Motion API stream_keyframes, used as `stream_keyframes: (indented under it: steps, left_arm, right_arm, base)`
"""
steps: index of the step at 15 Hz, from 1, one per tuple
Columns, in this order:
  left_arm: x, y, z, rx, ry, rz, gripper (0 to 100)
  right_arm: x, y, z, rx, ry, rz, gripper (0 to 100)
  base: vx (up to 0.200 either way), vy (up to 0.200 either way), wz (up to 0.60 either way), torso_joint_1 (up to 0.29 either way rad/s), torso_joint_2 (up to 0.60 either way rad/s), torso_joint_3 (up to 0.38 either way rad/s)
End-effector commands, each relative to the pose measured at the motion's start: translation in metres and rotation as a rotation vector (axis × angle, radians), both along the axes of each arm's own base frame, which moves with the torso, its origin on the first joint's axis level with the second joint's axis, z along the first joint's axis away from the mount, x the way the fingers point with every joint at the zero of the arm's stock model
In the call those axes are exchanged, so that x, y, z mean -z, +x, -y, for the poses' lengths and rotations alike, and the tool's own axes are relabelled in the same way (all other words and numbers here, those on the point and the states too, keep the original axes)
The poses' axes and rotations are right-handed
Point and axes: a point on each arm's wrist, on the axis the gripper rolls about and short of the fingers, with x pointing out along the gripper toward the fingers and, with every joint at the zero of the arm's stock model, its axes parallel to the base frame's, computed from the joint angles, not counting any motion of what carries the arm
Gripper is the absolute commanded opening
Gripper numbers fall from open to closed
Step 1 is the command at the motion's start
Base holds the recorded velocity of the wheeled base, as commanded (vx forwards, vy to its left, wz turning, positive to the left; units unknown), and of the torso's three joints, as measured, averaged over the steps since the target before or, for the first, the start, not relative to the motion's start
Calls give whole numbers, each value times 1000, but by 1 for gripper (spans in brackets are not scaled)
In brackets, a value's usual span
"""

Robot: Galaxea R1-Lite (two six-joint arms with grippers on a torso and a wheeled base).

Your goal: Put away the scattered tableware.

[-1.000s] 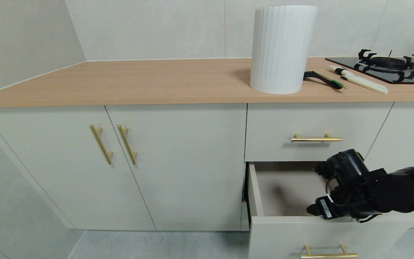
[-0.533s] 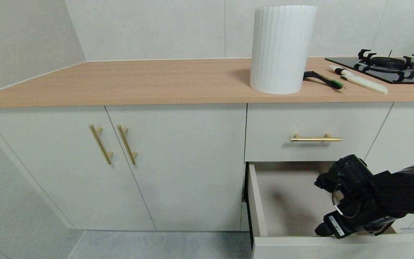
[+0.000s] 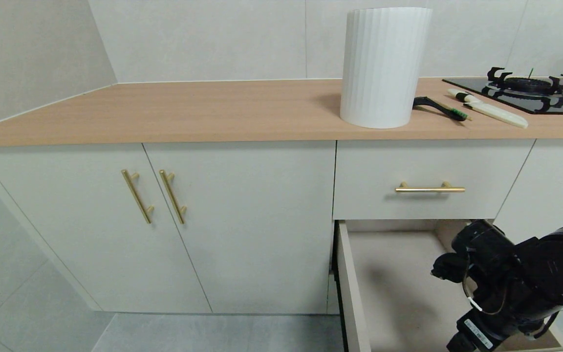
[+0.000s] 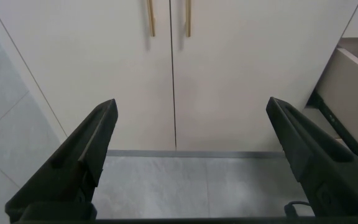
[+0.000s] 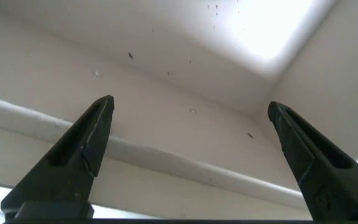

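On the wooden counter lie a white knife and a black-handled utensil with a green tip, just right of a tall white ribbed container. Below them the lower drawer stands pulled out, its pale floor bare. My right arm hangs over the drawer's front right part. The right gripper is open, with the drawer's inner wall and a pale edge seen between its fingers. My left gripper is open and holds nothing, low in front of the double cabinet doors.
A black gas hob sits at the counter's far right. The upper drawer with its brass handle is closed above the pulled-out one. Two cabinet doors with brass handles are closed on the left. Grey floor tiles lie below.
The lower drawer has slid farther out toward me, its front passing below the picture's edge. My right arm has moved back along with it.
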Motion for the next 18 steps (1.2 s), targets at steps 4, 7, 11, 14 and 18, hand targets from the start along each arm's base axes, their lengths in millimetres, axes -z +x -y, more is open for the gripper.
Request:
stream_keyframes:
  steps: [4,7,11,14,18]
  left_arm:
    - [0,0,0,0,0,-1,100]
    - [0,0,0,0,0,-1,100]
    - [0,0,0,0,0,-1,100]
    - [0,0,0,0,0,-1,100]
    - [0,0,0,0,0,-1,100]
  right_arm:
    - [-1,-6,1,-39,-26,-40,100]
    - [-1,-5,1,-37,-25,-38,100]
    - [-33,6,2,86,58,115,100]
    - [-68,10,2,228,194,300,100]
    - [-91,7,7,255,305,522,100]
  base:
    - [0,0,0,0,0,0]
    - [0,0,0,0,0,0]
    - [0,0,0,0,0,0]
    - [0,0,0,0,0,0]
    - [0,0,0,0,0,0]
